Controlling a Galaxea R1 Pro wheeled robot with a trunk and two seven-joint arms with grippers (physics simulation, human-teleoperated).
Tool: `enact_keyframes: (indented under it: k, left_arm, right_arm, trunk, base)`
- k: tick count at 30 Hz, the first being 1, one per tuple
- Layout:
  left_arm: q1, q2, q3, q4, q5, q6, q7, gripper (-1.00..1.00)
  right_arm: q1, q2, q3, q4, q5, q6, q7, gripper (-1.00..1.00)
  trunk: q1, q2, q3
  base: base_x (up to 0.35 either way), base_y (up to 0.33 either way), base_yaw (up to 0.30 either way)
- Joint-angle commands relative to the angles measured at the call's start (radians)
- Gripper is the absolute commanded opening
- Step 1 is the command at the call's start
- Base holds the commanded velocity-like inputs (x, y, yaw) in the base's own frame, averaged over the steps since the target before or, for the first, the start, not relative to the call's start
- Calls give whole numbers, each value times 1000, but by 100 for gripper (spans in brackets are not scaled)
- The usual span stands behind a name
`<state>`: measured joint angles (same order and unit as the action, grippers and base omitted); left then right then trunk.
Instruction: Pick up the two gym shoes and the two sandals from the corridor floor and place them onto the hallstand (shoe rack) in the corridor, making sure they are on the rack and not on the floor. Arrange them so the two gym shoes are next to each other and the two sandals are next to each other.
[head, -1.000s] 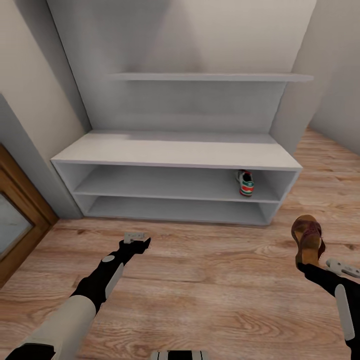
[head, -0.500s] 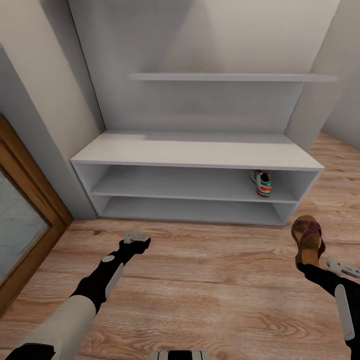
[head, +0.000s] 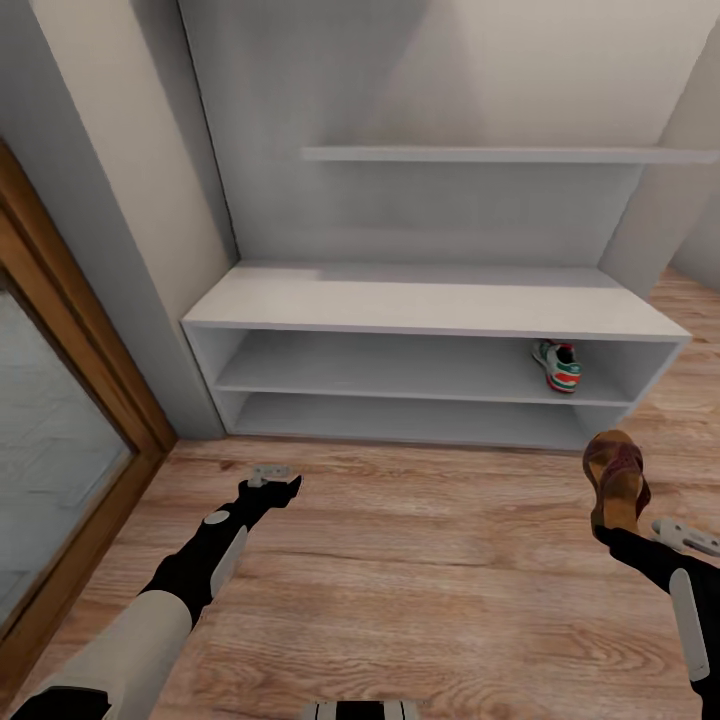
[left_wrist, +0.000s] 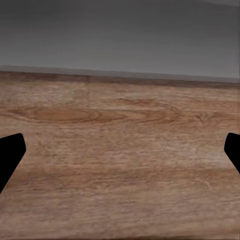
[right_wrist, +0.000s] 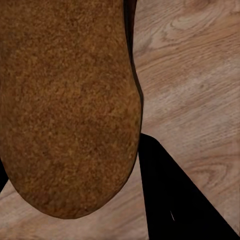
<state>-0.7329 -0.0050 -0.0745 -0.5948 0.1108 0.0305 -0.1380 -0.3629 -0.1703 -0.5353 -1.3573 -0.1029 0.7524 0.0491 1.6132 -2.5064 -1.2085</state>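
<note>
One gym shoe (head: 558, 365) sits on the upper of the two open lower shelves of the hallstand (head: 430, 300), right of centre in the head view, heel toward the camera; its far end is tucked under the bench top and hard to make out. Rack's upper wall shelf (head: 500, 154) is cut off by the frame edge. Left side of the frame: wall plus a wood-framed glass door (head: 60, 440), partly cropped. Left gripper (head: 271, 478) hovers lower left over the corridor floor (head: 420, 560), jaws look apart w/ nothing between. Right gripper (head: 612, 520) at the lower right edge holds a sandal (head: 615, 472) by its heel end, toe pointing toward the rack; fingers mostly hidden behind the sandal and arm.

Left wrist view: two dark fingertips (left_wrist: 10, 155) at opposite frame edges, wide apart, nothing between them; floor planks and a grey band beyond, prob. rack base or wall, can't tell which.

Right wrist view: sandal's tan sole (right_wrist: 65, 105) takes up most of the frame, cropped at the top; one dark finger (right_wrist: 175, 200) pressed against its edge, other finger barely visible at the frame's edge. Floor planks show behind.
</note>
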Motion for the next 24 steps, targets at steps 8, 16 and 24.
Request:
enact_keyframes:
  k: [8, 16, 24]
  left_arm:
    - [0, 0, -2, 0, 12, 5, -67, 100]
    - [0, 9, 0, 23, 5, -47, -641, 100]
    - [2, 64, 1, 169, 1, -374, -1041, 100]
  right_arm:
    - [-1, 0, -2, -2, -10, 6, -3, -100]
    - [-1, 0, -1, -2, -9, 6, -2, -100]
    - [-1, 0, 254, 1, -18, 2, -2, -100]
  trunk:
    - [0, 0, -1]
    - [0, 0, -1]
    - [0, 0, -1]
  base:
    - [0, 347, 0]
    - [0, 167, 0]
    - [0, 4, 1]
